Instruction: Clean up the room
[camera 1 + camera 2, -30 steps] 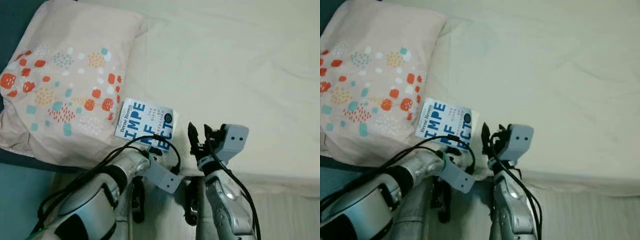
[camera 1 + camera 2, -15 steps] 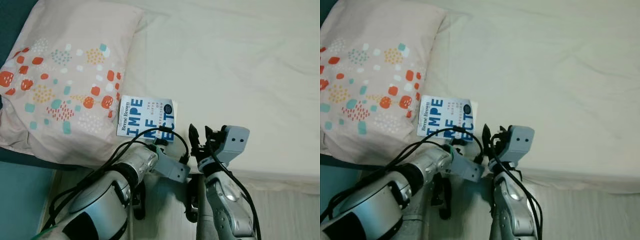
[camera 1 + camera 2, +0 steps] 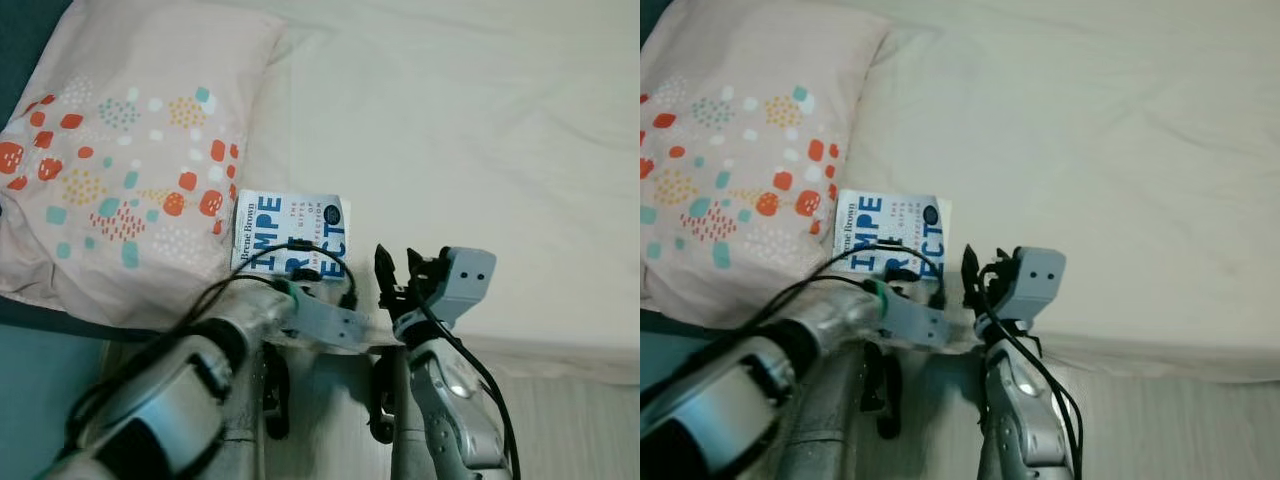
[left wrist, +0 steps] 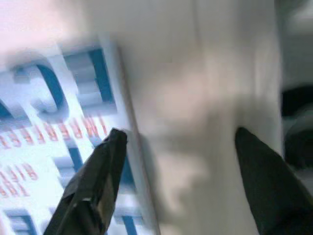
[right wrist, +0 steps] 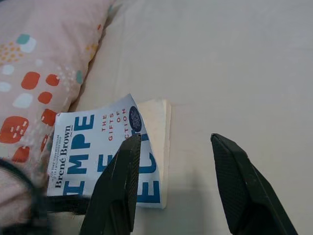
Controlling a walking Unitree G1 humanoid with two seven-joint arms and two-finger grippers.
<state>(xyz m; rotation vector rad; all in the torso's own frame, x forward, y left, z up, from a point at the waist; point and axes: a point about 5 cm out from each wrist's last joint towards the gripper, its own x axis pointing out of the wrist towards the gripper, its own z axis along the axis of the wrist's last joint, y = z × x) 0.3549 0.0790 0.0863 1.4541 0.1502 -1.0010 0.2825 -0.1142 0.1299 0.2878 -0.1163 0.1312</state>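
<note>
A white book (image 3: 290, 228) with big blue letters lies on the bed, close to its front edge and right beside the pillow (image 3: 120, 150). My left arm (image 3: 325, 322) reaches across just below the book. In the blurred left wrist view the left gripper (image 4: 179, 133) is open, with one finger (image 4: 100, 171) at the book's (image 4: 44, 127) edge. My right gripper (image 3: 395, 272) is raised at the bed's edge just right of the book's near corner. It is open (image 5: 176, 139) with nothing between its fingers, and the book (image 5: 100, 152) lies beyond it.
The cream sheet (image 3: 480, 150) stretches wide to the right and back. The pink pillow with orange and teal spots takes up the bed's left end. A teal surface (image 3: 40, 390) shows at the lower left and pale floor (image 3: 570, 420) at the lower right.
My left arm has moved slightly forward, towards the book, and turned a little. The right gripper has hardly moved. The view has shifted slightly.
</note>
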